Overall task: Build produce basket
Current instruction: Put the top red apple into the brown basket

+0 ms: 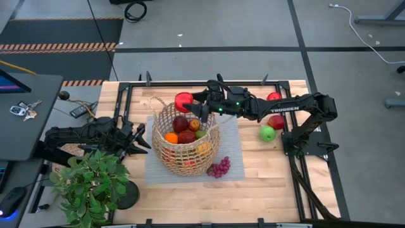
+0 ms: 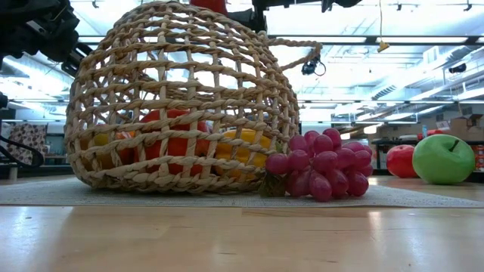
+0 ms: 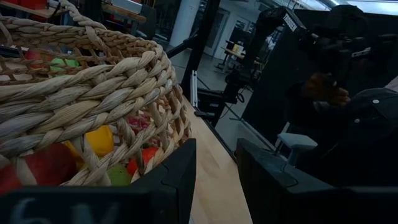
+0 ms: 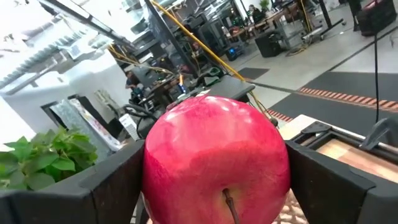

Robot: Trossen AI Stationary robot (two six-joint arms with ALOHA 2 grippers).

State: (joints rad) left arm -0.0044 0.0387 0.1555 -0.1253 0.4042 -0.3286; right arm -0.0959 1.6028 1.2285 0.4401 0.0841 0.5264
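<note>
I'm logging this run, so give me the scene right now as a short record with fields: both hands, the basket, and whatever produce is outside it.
right hand: closed on a red apple, above the basket's far rim
left hand: beside the basket's left side, holding nothing visible
basket: wicker, on the grey mat, already holding red, orange, yellow and green pieces
grapes: purple bunch on the mat, against the basket's near right side
loose produce: green apple and two red fruits on the table, right of the mat
</note>
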